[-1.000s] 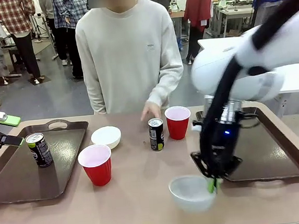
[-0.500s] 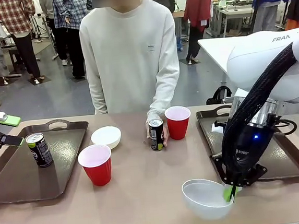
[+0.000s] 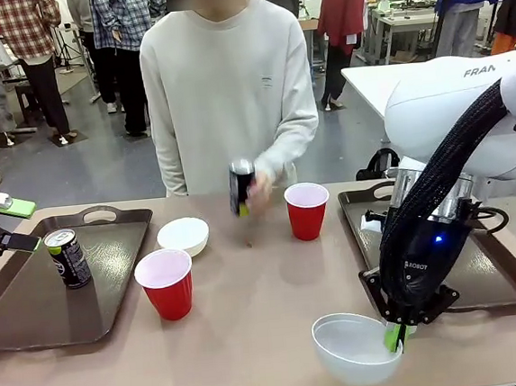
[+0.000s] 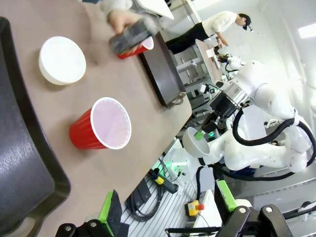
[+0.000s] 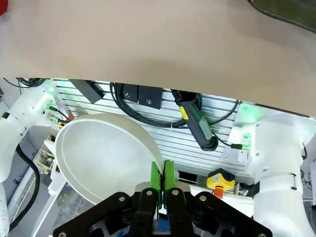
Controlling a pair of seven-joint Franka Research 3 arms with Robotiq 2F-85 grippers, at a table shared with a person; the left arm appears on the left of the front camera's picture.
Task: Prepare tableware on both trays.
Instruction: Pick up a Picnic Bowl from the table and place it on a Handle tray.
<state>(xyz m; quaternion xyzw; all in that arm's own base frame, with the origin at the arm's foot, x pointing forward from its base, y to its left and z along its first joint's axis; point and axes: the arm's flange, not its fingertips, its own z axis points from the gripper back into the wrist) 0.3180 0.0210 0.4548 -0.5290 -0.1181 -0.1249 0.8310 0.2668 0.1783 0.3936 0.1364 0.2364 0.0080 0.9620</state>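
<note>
My right gripper (image 3: 395, 333) is shut on the rim of a white bowl (image 3: 351, 347), which it holds tilted above the table's front edge; the pads (image 5: 157, 174) pinch the bowl (image 5: 101, 153) wall. My left gripper (image 3: 21, 224) stands open at the far left, over the left tray (image 3: 24, 308). A dark can (image 3: 67, 257) stands on that tray. The person's hand holds a second can (image 3: 241, 187) lifted off the table. Two red cups (image 3: 166, 283) (image 3: 306, 209) and another white bowl (image 3: 183, 236) stand on the table. The right tray (image 3: 496, 276) lies behind my right arm.
The person stands at the far side of the table, centre. In the left wrist view the near red cup (image 4: 101, 131) and the white bowl (image 4: 61, 60) sit beside the left tray's rim (image 4: 44, 148). The two red cups and that bowl stand between the trays.
The person's hand has gripped the can by the far red cup and lifted it. My right gripper carried the bowl to the right, then almost stopped. The left gripper has not moved.
</note>
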